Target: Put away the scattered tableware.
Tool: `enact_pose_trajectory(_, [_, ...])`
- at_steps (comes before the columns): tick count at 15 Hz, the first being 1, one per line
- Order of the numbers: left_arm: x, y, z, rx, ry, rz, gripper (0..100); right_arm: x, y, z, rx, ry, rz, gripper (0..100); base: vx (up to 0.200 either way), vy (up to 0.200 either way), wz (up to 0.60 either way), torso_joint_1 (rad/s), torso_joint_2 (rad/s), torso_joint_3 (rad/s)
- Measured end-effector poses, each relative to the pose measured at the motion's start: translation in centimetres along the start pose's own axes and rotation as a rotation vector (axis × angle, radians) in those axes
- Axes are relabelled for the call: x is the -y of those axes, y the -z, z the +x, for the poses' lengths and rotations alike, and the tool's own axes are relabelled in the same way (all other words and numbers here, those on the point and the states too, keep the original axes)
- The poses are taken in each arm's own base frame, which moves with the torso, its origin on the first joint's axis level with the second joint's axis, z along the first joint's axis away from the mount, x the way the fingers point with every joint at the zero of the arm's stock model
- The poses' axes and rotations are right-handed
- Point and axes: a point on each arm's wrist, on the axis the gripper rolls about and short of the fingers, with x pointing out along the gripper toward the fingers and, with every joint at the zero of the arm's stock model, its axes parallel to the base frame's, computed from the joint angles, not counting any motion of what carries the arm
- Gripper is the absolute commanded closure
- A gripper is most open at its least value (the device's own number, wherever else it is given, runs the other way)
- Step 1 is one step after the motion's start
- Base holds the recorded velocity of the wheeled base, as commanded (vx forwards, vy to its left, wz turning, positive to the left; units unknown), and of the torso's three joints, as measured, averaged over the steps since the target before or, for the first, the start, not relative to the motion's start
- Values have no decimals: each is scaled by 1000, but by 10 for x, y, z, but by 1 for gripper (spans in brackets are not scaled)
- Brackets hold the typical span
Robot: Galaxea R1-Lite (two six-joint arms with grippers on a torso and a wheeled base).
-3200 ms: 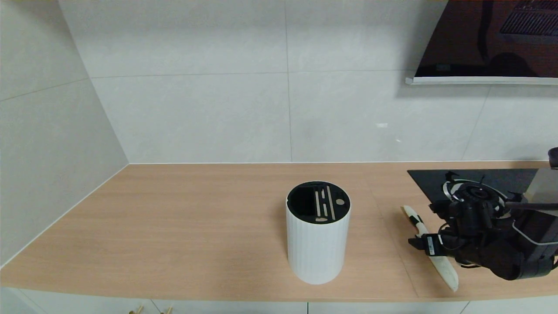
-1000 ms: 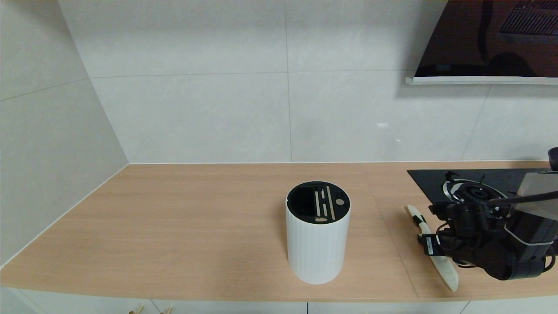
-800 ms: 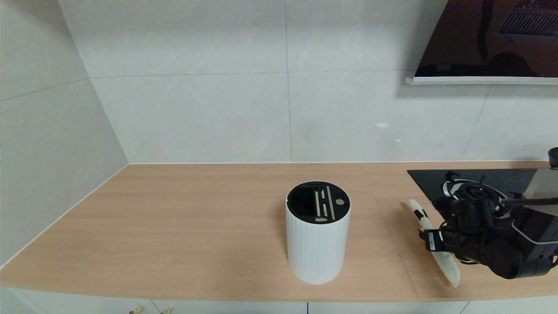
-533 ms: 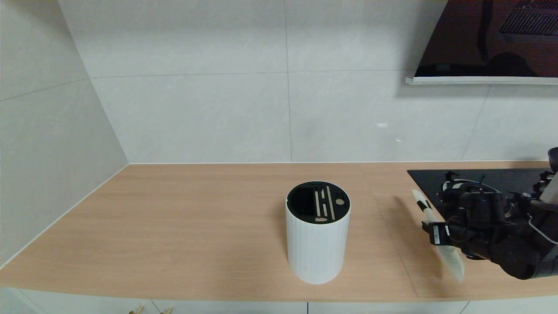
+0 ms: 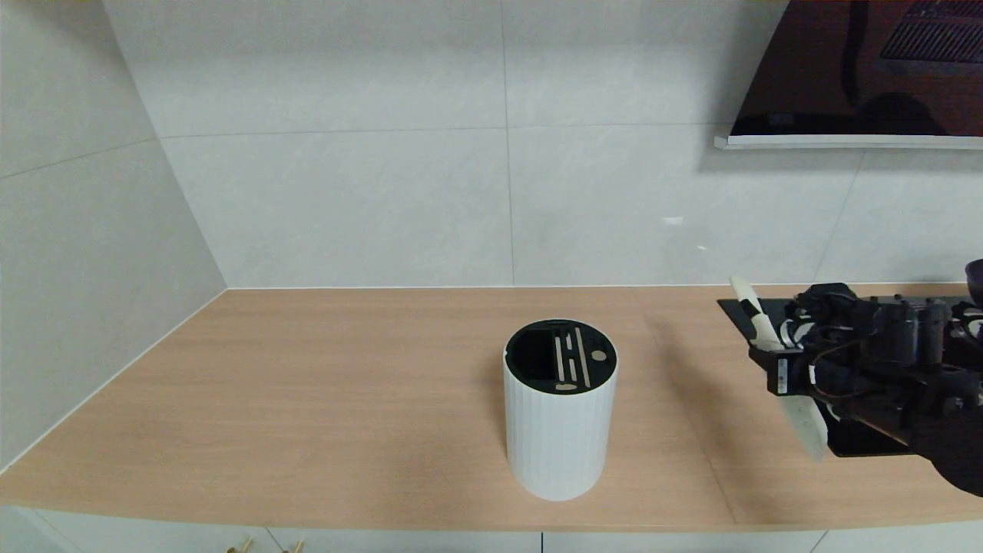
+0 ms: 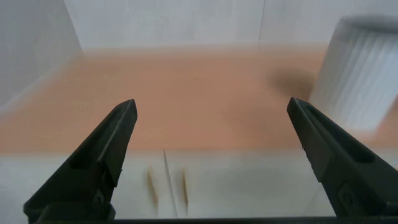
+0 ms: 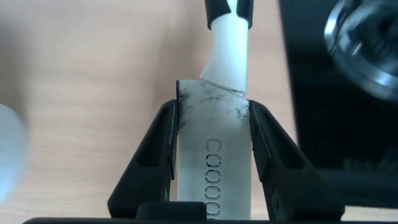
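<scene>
My right gripper (image 5: pixel 783 369) is shut on a white knife (image 5: pixel 802 422) and holds it in the air over the counter's right side, beside the stove. Its white handle (image 5: pixel 751 303) with a black band points up and back; the blade slants down toward me. In the right wrist view the blade (image 7: pixel 214 155) sits clamped between the two black fingers (image 7: pixel 152 162). A white ribbed holder (image 5: pixel 560 430) with a black slotted top (image 5: pixel 561 355) stands at the counter's middle, left of the knife. My left gripper (image 6: pixel 211 149) is open, low in front of the counter edge, with the holder (image 6: pixel 360 68) off to one side.
A black stove top (image 5: pixel 845 307) with a burner lies at the right end of the wooden counter (image 5: pixel 345 384). A dark range hood (image 5: pixel 860 69) hangs above it. Tiled walls close the back and the left. White cabinet doors (image 6: pixel 168 186) sit under the counter.
The right gripper has lifted the knife off the counter and raised it, tilting the handle upward. The holder has stayed put.
</scene>
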Motion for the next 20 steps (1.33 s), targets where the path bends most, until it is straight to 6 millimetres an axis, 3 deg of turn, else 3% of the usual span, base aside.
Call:
enact_pose_trajectory(3, [3, -13, 2, -74, 130, -16, 0, -19, -24, -21, 104, -18, -11, 100, 0, 0, 0, 0, 0, 0])
enact_pose_trajectory(7, [8, -60, 28, -220, 351, -50, 0, -35, -59, -27, 228, -65, -8, 100, 0, 0, 0, 0, 0, 0])
enact_pose_trajectory(9, [9, -76, 55, -306, 448, -57, 0, -46, -71, -27, 250, -99, -11, 100, 0, 0, 0, 0, 0, 0])
enact_pose_trajectory(13, [21, -105, 134, -454, 654, -125, 0, -78, -81, -35, 282, -201, -24, 100, 0, 0, 0, 0, 0, 0])
enact_pose_trajectory(17, [60, -107, 203, -494, 803, -358, 0, -102, -81, -54, 298, -287, -37, 100, 0, 0, 0, 0, 0, 0])
enact_pose_trajectory(20, [96, -92, 242, -456, 874, -558, 0, -131, -74, -77, 295, -404, -42, 100, 0, 0, 0, 0, 0, 0])
